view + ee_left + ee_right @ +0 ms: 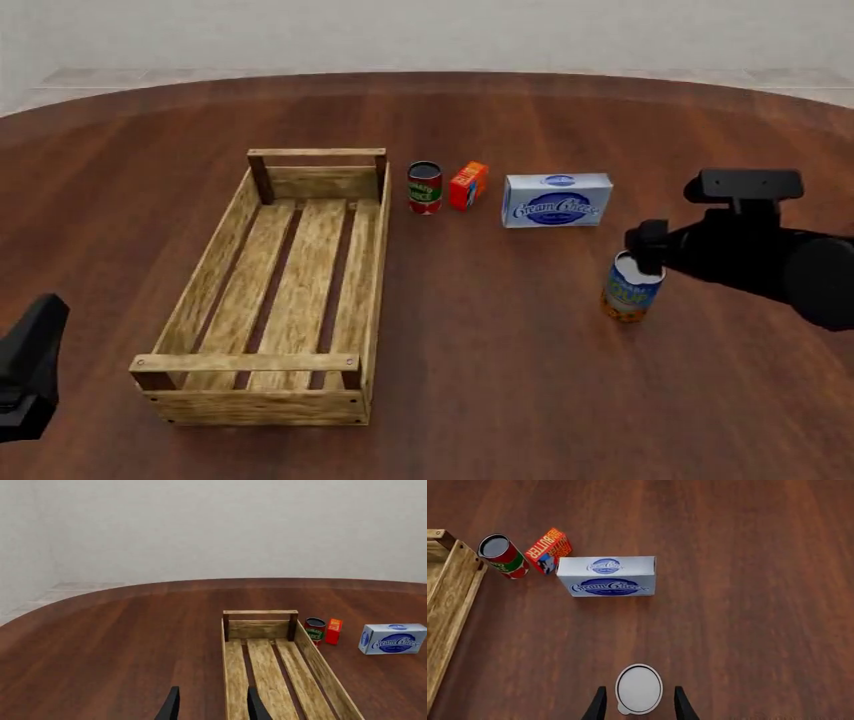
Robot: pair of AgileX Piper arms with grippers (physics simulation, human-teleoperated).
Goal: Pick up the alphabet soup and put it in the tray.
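Right gripper (pixel 638 702) sits directly over the alphabet soup (pixel 631 287), fingers spread wide either side of the lid with visible gaps, so not gripping; top-down approach looks set for a descent and squeeze. Can stands upright on the table (pixel 534 380), at roughly 3 o'clock from the tray (pixel 224 254), well apart. Tray holds nothing, bare slats. Left gripper (pixel 211 705) is parted too, parked near the tray's near end, carrying nothing.
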